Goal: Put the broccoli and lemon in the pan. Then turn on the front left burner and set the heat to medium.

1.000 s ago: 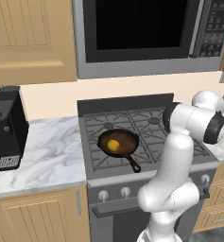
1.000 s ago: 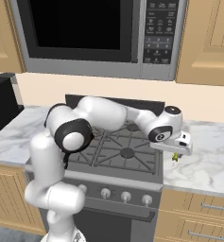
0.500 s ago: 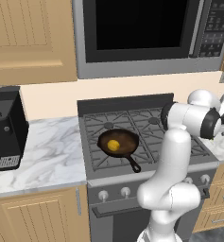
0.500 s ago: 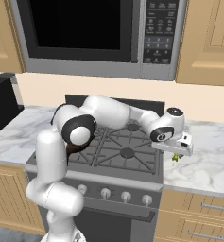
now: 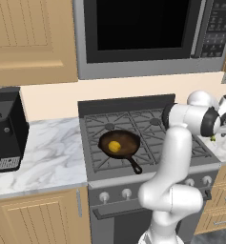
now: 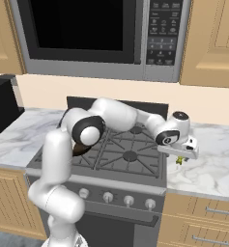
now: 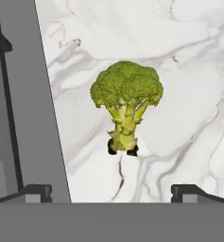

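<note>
On the marble counter [image 7: 189, 71] right of the stove, beside its edge: broccoli [image 7: 126, 97] lying alone, gripper [image 7: 111, 193] poised above, fingers spread wide, nothing held. Lemon [image 5: 114, 146] already in the pan [image 5: 119, 144]. Best centred over the floret, lowered straight, closed gently on the crown rather than the thin stem.

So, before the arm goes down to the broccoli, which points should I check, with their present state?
1. Tool open: ok.
2. Broccoli between the fingertips' line, ahead of the tool: ok.
3. Broccoli free on the marble counter, apart from the stove edge: ok.
4. Lemon already in the pan: ok.
5. Front left burner on: cannot tell.
</note>
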Robot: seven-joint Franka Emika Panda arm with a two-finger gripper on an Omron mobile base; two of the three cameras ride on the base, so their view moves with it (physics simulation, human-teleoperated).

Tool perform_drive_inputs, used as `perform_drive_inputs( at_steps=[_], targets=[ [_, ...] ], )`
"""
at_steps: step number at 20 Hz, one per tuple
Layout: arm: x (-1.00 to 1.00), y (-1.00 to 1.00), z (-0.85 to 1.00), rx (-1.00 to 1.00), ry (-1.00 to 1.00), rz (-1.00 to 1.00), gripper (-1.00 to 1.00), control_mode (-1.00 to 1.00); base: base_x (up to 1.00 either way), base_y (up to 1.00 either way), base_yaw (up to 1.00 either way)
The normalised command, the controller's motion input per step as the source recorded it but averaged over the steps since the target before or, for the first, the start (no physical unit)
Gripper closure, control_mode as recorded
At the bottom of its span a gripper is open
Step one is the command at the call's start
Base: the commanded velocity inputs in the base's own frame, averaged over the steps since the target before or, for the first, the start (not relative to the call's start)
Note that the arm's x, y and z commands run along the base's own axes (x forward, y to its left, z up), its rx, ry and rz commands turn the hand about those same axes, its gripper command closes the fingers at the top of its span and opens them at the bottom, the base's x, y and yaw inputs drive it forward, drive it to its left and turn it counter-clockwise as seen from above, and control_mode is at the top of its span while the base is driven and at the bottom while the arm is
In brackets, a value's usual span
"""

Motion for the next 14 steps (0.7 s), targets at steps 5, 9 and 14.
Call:
perform_drive_inputs(
  at_steps=[5, 9, 14],
  targets=[
    [0.25, -0.14, -0.18, 0.00, 0.00, 0.00, -1.00, -1.00, 0.00, 0.00, 0.00],
    [0.20, -0.12, -0.18, 0.00, 0.00, 0.00, -1.00, -1.00, 0.00, 0.00, 0.00],
    [0.19, -0.12, -0.18, 0.00, 0.00, 0.00, -1.00, -1.00, 0.00, 0.00, 0.00]
  ],
)
